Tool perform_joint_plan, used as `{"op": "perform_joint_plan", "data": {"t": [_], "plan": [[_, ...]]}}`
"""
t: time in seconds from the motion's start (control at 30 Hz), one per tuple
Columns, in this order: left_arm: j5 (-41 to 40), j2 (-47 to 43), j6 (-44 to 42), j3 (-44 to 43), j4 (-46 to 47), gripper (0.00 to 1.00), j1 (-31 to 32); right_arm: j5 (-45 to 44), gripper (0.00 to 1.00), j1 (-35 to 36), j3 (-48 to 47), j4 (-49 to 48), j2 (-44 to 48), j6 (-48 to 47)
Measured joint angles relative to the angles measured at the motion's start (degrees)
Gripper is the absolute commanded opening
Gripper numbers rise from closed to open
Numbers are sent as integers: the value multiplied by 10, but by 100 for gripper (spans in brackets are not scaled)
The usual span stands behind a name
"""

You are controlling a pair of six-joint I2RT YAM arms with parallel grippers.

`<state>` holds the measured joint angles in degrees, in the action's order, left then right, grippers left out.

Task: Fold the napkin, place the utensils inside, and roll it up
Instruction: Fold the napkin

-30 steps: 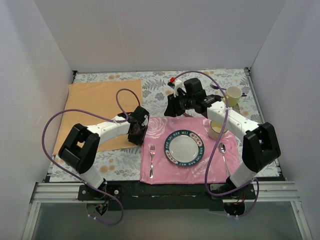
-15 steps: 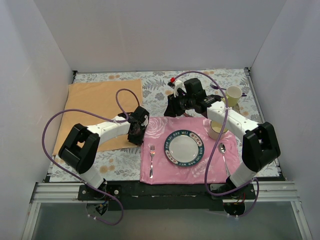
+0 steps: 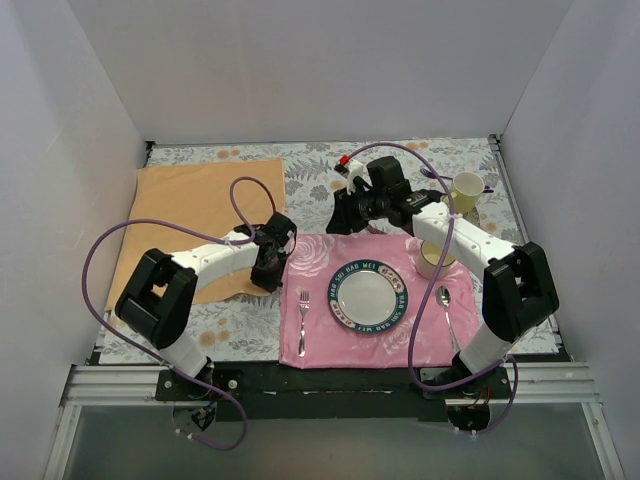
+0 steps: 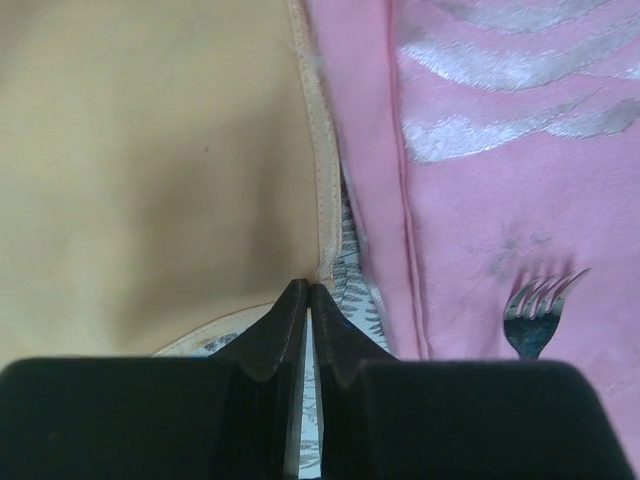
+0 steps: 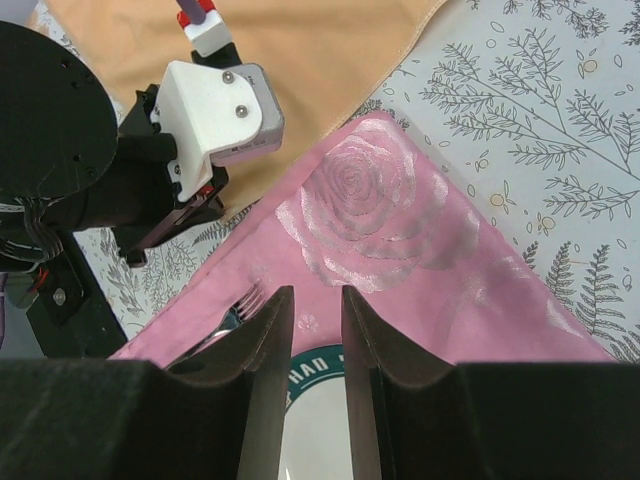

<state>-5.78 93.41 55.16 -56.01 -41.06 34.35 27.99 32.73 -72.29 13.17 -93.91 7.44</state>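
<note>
The peach-gold napkin (image 3: 195, 215) lies flat at the back left, its near right corner beside the pink placemat (image 3: 320, 340). My left gripper (image 3: 266, 276) is down at that corner. In the left wrist view its jaws are shut, and the napkin (image 4: 150, 150) hem runs right into the tips of the left gripper (image 4: 309, 287). My right gripper (image 5: 318, 292) hovers over the placemat's far edge, open, with nothing between its fingers. In the top view the right gripper (image 3: 348, 216) sits behind the plate. The utensils are in view.
A green-rimmed plate (image 3: 370, 297) sits on the placemat, with a silver fork (image 3: 303, 320) left of it and a silver spoon (image 3: 447, 310) to its right. A yellow cup (image 3: 466, 190) stands at the back right, and another cup (image 3: 432, 262) stands under the right forearm.
The left gripper's jaws have closed at the napkin's corner, and the hand has shifted slightly back and left. The right arm has not moved.
</note>
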Motion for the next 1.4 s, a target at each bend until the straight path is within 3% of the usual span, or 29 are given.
{"op": "perform_joint_plan", "data": {"t": [0.43,0.5,0.53,0.73,0.93,1.4], "plan": [[7,-28,6,-40,-34,0,-20,7,35,0,2,-7,-3,6],[20,-37,13,-54,-36,0,-35,12,43,0,5,-17,-5,12],[24,-42,16,-58,-36,0,-42,15,52,0,6,-21,-7,16],[78,-79,33,-84,-35,0,-73,73,65,3,27,-124,-64,106],[112,-89,41,-88,-35,0,-75,84,66,31,28,-191,-126,203],[148,-141,51,-90,-31,0,-144,52,71,66,21,-215,-162,308]]}}
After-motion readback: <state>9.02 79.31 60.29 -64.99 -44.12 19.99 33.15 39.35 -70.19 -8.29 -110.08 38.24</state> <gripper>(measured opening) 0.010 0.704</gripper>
